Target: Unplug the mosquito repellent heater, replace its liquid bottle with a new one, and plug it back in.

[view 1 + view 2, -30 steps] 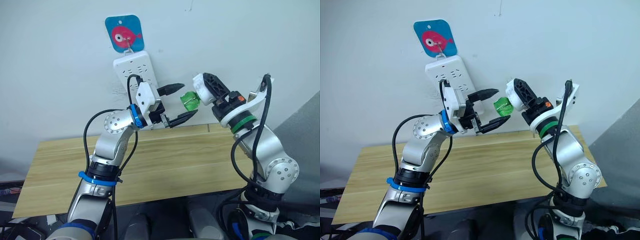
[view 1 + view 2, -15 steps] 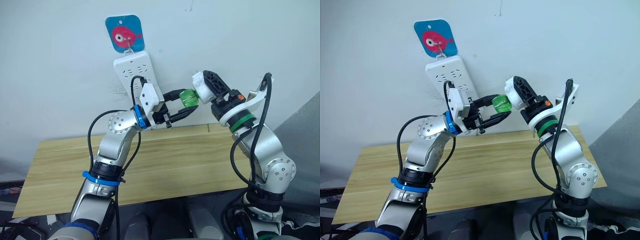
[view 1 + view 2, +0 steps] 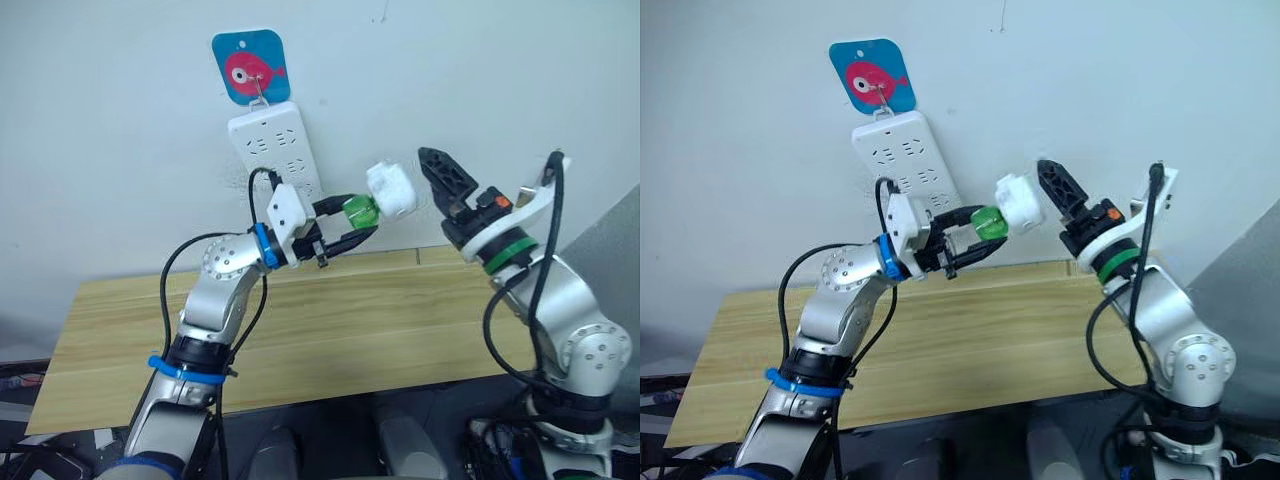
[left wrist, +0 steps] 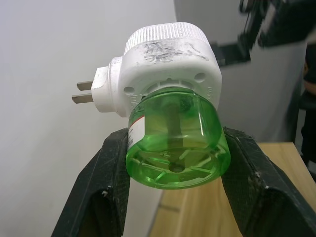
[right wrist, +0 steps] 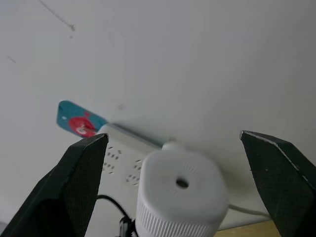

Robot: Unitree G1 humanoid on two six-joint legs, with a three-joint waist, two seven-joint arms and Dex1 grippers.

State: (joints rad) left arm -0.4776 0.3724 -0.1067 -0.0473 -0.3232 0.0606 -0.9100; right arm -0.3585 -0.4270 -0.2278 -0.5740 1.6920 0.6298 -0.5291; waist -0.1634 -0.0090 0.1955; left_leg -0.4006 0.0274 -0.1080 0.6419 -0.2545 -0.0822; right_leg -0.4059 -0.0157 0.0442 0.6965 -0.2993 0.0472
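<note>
Left eye view is showing a handover just completed: the left claw (image 3: 345,226) is now pinching the green liquid bottle (image 3: 357,211) between its two black fingers, and the mosquito repellent heater (image 3: 391,190) is riding on the far end of that bottle, beyond the left fingertips. The right claw (image 3: 447,180), which a second ago was gripping the white heater body, is now standing apart from it, just beside the heater on its far side. Half a second back both claws were on the unit at once; now only the left one is carrying it. Behind the left claw the power strip (image 3: 275,145) is hanging on the wall under a fish hook tag (image 3: 250,66), and the table (image 3: 330,330) is lying below both arms.

Left wrist view is looking straight at the bottle's base, clamped between the left fingers (image 4: 101,185), with the heater seated past it and its two plug prongs (image 4: 84,92) sticking out sideways, unplugged.

Right wrist view is showing the right fingers (image 5: 81,170) spread wide, with the heater's round vented face between them but touching neither.

For the task this likely means the unplugging is done and the unit has changed hands. The old bottle is still screwed in, so the right claw probably needs to re-grip the heater body for unscrewing.
</note>
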